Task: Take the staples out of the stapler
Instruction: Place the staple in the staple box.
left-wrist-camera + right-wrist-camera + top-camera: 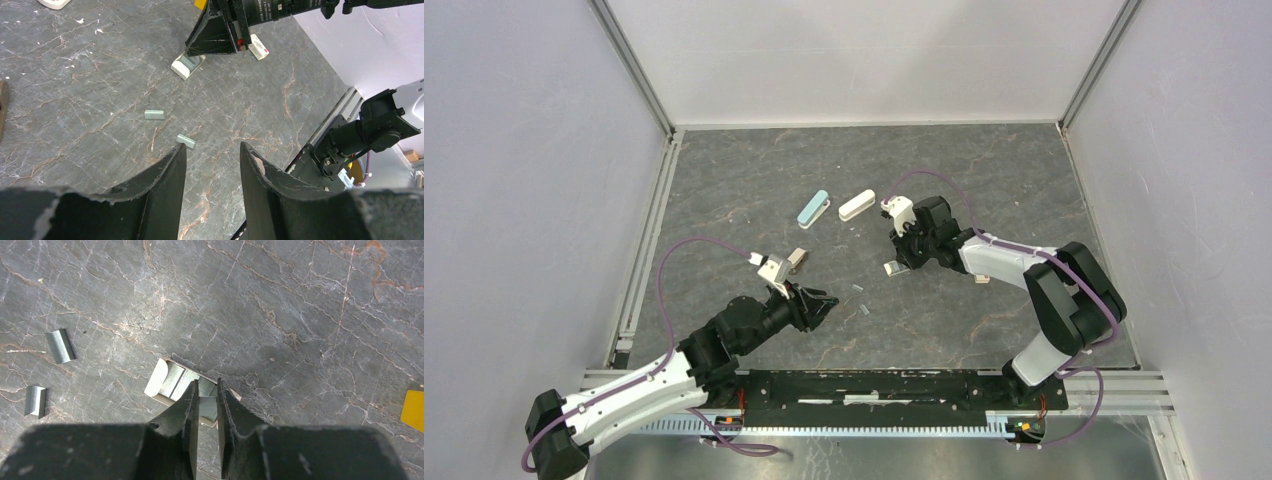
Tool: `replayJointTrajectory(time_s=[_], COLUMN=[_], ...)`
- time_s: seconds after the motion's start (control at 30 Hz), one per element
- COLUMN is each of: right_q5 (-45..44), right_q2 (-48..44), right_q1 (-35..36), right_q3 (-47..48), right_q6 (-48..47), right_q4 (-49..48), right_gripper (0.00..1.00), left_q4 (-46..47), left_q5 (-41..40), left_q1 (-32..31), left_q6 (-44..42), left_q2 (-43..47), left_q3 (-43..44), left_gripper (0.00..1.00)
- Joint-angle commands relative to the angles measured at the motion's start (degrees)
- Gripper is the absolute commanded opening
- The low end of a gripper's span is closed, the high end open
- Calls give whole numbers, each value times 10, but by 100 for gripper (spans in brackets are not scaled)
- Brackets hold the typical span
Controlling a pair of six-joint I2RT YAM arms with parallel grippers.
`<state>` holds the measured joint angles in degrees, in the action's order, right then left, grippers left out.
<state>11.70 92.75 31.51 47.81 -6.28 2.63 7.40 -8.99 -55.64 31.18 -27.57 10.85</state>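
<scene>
A small cream open-topped holder (161, 382) with shiny metal inside is laid flat on the dark grey veined stone table (984, 180), and all other places are given from it. The right gripper (206, 385) is set directly over the holder's middle, jaws drawn almost together around the bright contents. Whether a strip is actually pinched cannot be told, though so narrow a setting is judged to suit lifting a thin strip out of the channel. Two of the staples (154, 115), short thin grey metallic strips, are seen loose on the table a little way from the holder, on the side toward the left gripper (213, 146); more appear to be lodged in the holder. The left gripper is held released, jaws spread, well above the table and aimed toward the loose strips, probably placed apart from the holder so the right arm is not crowded. A teal oblong plastic piece (813, 209) and a white oblong piece (857, 206) are laid beyond the holder, and a yellow cube (414, 410) is seen near it.
</scene>
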Motion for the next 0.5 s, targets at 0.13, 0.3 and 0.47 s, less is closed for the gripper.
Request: replayJointTrajectory(time_s=[0.13, 0.3, 0.47], right_q5=[-2, -8, -8], right_q2=[6, 7, 9], right_q1=[3, 3, 3], right_q3=[25, 25, 25], right_q6=[3, 0, 0], right_q4=[-11, -10, -10], right_gripper=[21, 22, 24], left_q4=[24, 24, 23], left_q5=[-16, -17, -18], left_q1=[1, 1, 1], left_q6=[-19, -20, -20], left_q2=[8, 9, 9], left_q3=[-3, -3, -3], left_gripper=[51, 51, 51])
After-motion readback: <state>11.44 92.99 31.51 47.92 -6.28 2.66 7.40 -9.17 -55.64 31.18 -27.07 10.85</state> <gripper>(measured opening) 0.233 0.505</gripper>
